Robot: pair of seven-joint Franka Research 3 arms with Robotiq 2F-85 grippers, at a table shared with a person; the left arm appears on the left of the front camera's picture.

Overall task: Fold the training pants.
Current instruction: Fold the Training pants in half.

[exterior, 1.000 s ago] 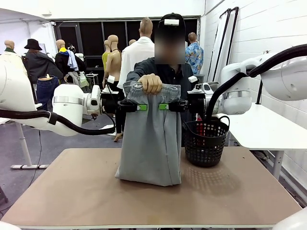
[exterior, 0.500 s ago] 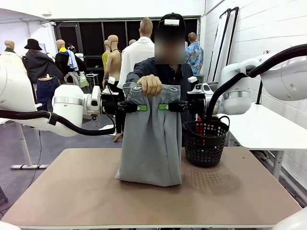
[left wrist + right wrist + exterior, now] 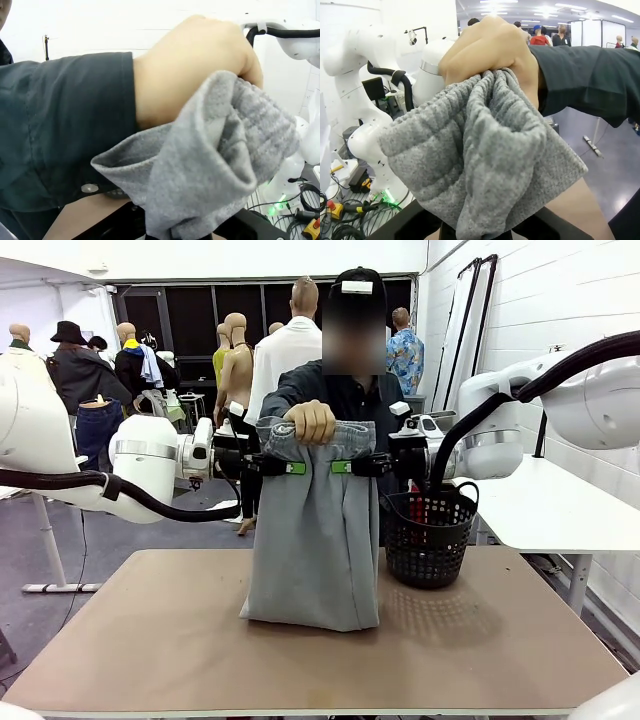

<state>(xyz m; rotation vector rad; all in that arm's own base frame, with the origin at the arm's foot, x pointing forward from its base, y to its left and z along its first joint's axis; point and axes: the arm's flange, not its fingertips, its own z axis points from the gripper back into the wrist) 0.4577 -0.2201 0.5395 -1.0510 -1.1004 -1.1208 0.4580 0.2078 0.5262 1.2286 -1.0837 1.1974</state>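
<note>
Both claws now tighter, left claw (image 3: 297, 467) and right claw (image 3: 339, 466) pinching soft grey training pants (image 3: 315, 540).

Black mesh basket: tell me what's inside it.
Through the black mesh basket something red shows near the rim, too small to identify. The right arm crosses above its opening, and the hanging training pants stand beside it, so the rest of the inside is hidden.

Between the left tool (image 3: 297, 466) and right tool (image 3: 341, 466) hang the training pants (image 3: 315, 540), blocking passage there. The person's hand (image 3: 311, 421) sits just above them. Below the right tool stands a black basket (image 3: 430, 540); the table (image 3: 150, 640) beneath the left tool lies bare.
</note>
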